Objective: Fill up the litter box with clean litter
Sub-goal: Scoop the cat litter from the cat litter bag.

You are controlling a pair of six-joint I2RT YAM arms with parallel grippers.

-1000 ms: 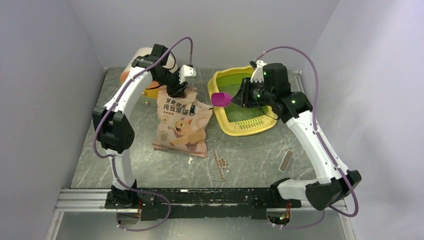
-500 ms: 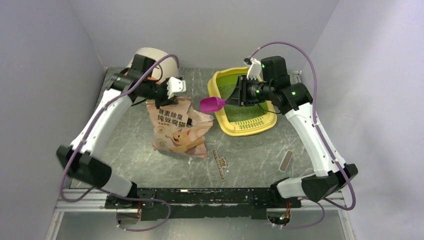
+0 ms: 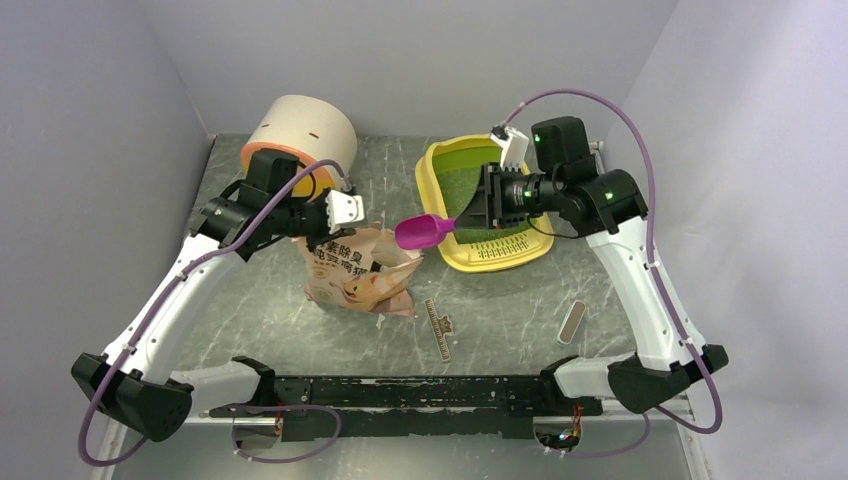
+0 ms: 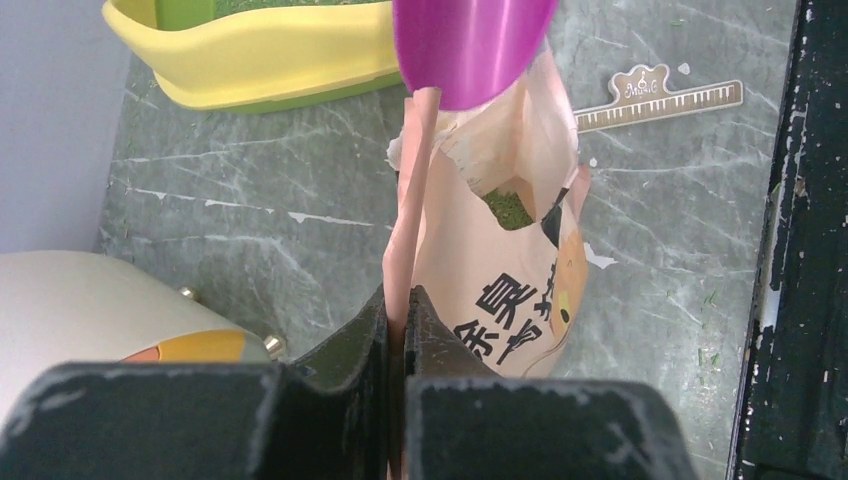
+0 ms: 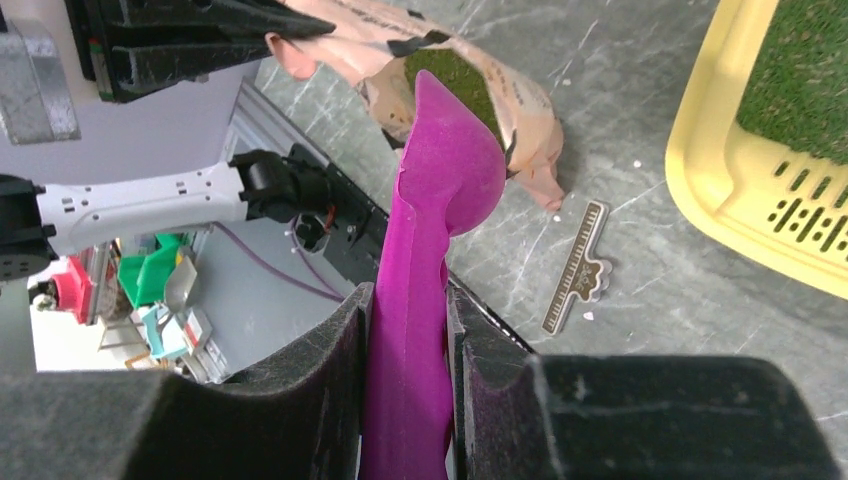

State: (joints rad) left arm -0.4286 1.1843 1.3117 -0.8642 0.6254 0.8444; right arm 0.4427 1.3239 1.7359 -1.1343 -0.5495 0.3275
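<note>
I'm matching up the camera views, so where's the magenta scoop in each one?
Top external: scoop at centre, between pink bag and litter box.
Left wrist: scoop at top edge, above the bag's mouth.
Right wrist: scoop centre, handle between the right fingers.
Shared landmark: piano-key ruler, visible in all three.

A grey-green worktop (image 3: 500, 310) of marbled stone pattern, streaked with thin white veins, fills the floor of the enclosure. Three plain, pale lavender-grey panels close it in: a back wall (image 3: 420, 60), a left wall (image 3: 70, 200) and a right wall (image 3: 760, 150), all bare and matte. A scuffed black mounting strip (image 3: 420, 392) runs along the near edge. The light is soft and even, with only faint shadows. Past the near edge, the right wrist view shows a cluttered room with green bins (image 5: 150, 275).
</note>
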